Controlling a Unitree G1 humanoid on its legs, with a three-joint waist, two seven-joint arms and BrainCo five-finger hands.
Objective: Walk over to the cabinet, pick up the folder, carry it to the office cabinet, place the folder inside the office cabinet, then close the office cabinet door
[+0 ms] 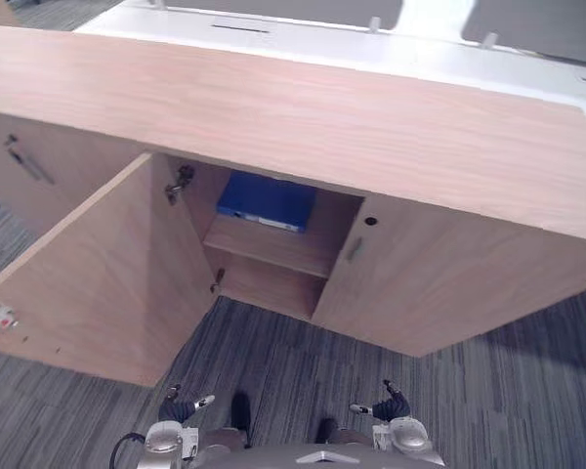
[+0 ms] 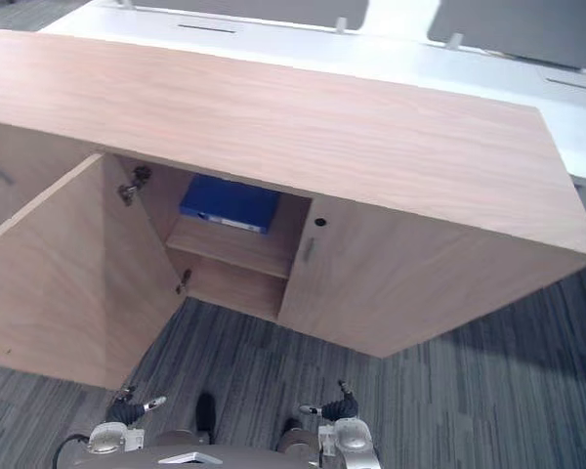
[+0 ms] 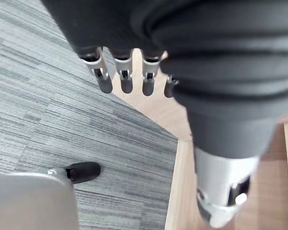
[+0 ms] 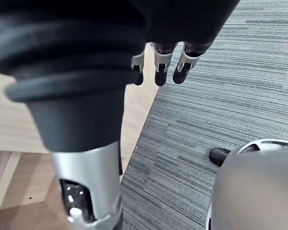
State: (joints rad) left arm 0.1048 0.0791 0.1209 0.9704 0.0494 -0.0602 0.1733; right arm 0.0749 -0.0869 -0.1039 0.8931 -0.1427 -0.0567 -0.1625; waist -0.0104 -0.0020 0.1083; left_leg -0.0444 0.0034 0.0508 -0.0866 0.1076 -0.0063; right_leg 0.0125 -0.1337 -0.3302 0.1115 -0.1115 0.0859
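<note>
Both the left hand (image 1: 179,407) and right hand (image 1: 391,405) hung empty with fingers relaxed and straight, the blue folder (image 1: 266,202) lying flat on the cabinet shelf (image 1: 273,249) well ahead of them, the open door (image 1: 107,274) nearer the left hand's fingers.

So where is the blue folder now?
In the eye views, the blue folder lies on the shelf inside the cabinet, between the open door at left and the closed door at right.
</note>
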